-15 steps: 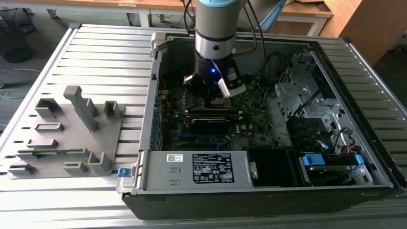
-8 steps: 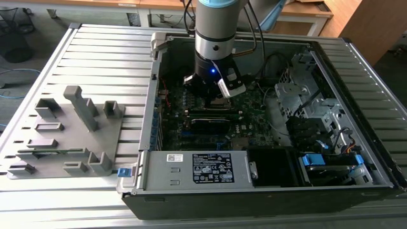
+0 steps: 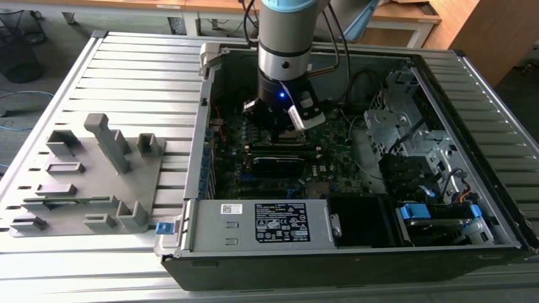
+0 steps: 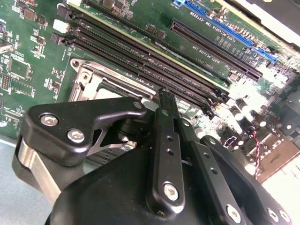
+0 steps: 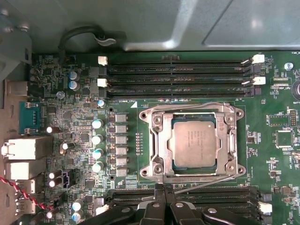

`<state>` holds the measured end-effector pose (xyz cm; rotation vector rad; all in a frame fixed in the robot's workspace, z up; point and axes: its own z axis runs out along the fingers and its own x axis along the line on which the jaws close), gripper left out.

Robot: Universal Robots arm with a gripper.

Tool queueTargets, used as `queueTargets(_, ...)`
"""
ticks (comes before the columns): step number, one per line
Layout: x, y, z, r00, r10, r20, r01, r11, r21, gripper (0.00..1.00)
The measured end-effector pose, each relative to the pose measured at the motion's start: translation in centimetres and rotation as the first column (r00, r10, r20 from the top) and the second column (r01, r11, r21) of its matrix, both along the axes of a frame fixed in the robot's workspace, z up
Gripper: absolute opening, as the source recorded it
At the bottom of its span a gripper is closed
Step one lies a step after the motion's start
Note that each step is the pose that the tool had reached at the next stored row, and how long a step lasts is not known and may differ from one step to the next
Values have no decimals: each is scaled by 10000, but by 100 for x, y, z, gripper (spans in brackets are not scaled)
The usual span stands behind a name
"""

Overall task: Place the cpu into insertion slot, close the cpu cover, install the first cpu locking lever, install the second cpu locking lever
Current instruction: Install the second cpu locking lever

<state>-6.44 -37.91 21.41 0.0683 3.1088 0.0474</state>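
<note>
1 cpu [image 5: 194, 145] sits in the insertion slot [image 5: 158, 143]; end effector [image 5: 164, 187] fingers pinched together, empty.

cpu [image 5: 194, 143]: pale silver-grey | cpu cover [image 5: 157, 145]: silvery | circuit board [image 5: 276, 159]: dark green | pincer [image 5: 165, 193]: black

Not much legible here tbh. There's a white label [image 3: 272, 222] on the power supply [image 3: 252, 224] at the case's front edge, with rows of small marks and print too tiny to make out. The cpu [image 5: 194, 145] face has faint print, unreadable. The board [image 5: 75, 103] has white silkscreen lettering, also too small.
</note>
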Motion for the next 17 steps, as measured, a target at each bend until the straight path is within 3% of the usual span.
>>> queueTargets(17, -4, 0, -62, 10000, -1, 2, 1, 10000, 1, 11)
